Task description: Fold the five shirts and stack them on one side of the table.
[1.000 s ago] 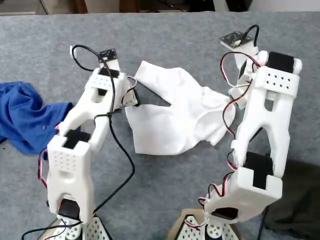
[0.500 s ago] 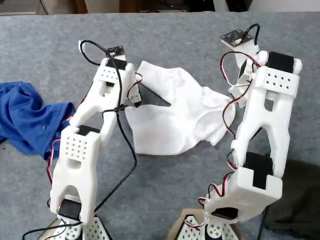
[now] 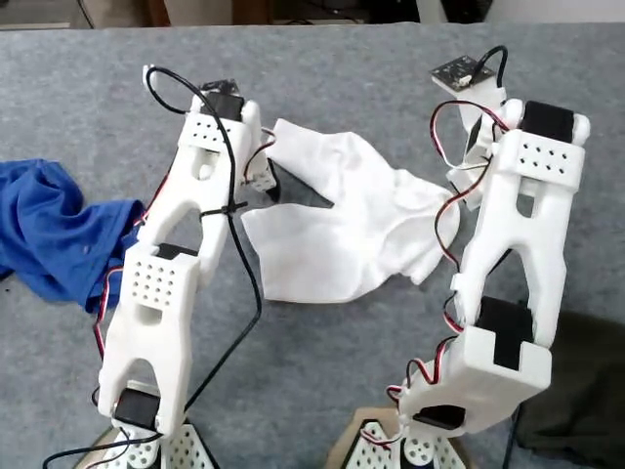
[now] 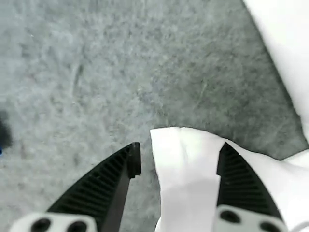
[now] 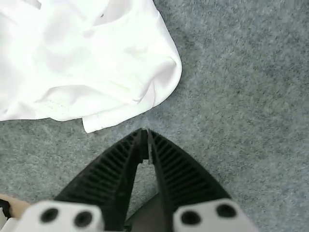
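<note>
Well, my gray table is the biggest thing. A white shirt lies crumpled in the middle of it, between my two arms. A blue shirt lies bunched up on my left side, well apart from the white one. A dark cloth sits near my right base. My left gripper is partly open, with a corner of the white shirt between its jaws. My right gripper is squeezed closed on nothing, just beside the white shirt's edge.
</note>
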Robot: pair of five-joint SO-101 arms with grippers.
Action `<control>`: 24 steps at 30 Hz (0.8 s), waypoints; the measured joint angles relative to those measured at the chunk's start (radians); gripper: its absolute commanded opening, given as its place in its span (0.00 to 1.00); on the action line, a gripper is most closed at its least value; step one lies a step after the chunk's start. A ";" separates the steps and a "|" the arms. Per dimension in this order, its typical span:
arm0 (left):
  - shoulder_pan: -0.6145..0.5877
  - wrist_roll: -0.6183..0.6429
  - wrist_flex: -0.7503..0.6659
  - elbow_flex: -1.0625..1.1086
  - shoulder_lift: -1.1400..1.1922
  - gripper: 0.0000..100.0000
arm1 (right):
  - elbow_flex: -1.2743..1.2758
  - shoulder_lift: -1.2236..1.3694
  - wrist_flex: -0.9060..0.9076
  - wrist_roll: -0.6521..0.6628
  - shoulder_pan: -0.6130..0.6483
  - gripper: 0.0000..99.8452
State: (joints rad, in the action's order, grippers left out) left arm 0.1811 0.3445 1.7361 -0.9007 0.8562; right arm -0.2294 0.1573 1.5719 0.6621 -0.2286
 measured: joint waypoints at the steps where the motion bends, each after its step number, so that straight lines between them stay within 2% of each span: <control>1: -0.005 0.000 0.005 0.000 0.000 0.27 | 0.000 0.000 0.000 0.000 0.000 0.01; 11: 0.006 0.061 0.000 0.138 0.002 0.27 | 0.000 0.000 0.000 0.000 0.000 0.01; 17: 0.006 0.072 -0.048 0.138 0.002 0.13 | 0.000 0.000 0.000 0.000 0.000 0.01; 24: 0.012 0.074 -0.087 0.115 0.064 0.06 | 0.000 0.000 0.000 0.000 0.000 0.01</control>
State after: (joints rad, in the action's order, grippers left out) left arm 0.1933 0.4181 1.6487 -0.7856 0.9206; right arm -0.2294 0.1573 1.5719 0.6621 -0.2286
